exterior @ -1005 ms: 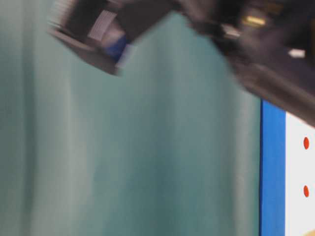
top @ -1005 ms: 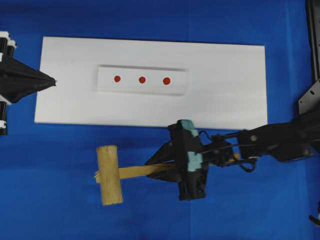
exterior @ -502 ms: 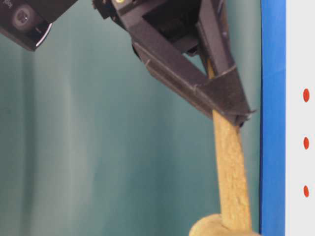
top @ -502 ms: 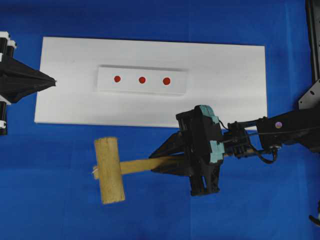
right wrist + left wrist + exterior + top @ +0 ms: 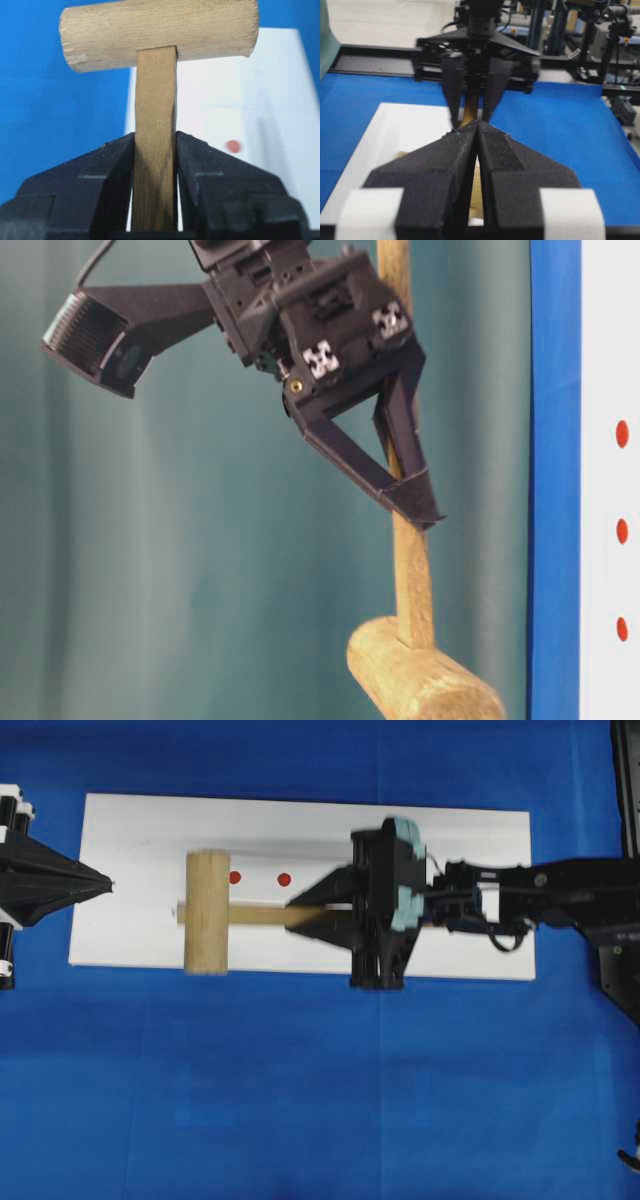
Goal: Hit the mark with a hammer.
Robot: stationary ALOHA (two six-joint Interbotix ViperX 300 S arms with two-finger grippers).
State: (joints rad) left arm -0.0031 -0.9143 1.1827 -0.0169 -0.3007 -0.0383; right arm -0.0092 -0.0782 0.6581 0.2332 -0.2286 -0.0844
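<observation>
The right end effector [image 5: 300, 910] clamps the slim squared handle of the wooden hammer [image 5: 207, 912] between its two black fingers, the jaws narrowed onto the wood with no gap showing in the right wrist view. The handle runs straight out from the fingertips, and the thick cylindrical head sits at its far end, crosswise to the handle — held above the white board [image 5: 480, 850] rather than lying on it, as the table-level view shows the hammer [image 5: 415, 570] hanging in the air beside the board's edge.

From overhead, two red dots [image 5: 284, 879] of the row on the raised white bar [image 5: 270, 855] show just beyond the right end effector's fingertips, between them and the hammer head, a little to one side of the handle. The mark itself, the largest dot, cannot be seen from overhead — the arm's body covers that stretch of the bar. In the table-level view three red dots line the board's edge, and the top one [image 5: 622, 433] looks slightly the biggest.

The left end effector [image 5: 100, 883] is pressed fully shut on nothing, its tip at the board's short edge, pointing at the hammer head from the opposite side and well apart from it. A blue cloth [image 5: 300, 1100] covers the tabletop.
</observation>
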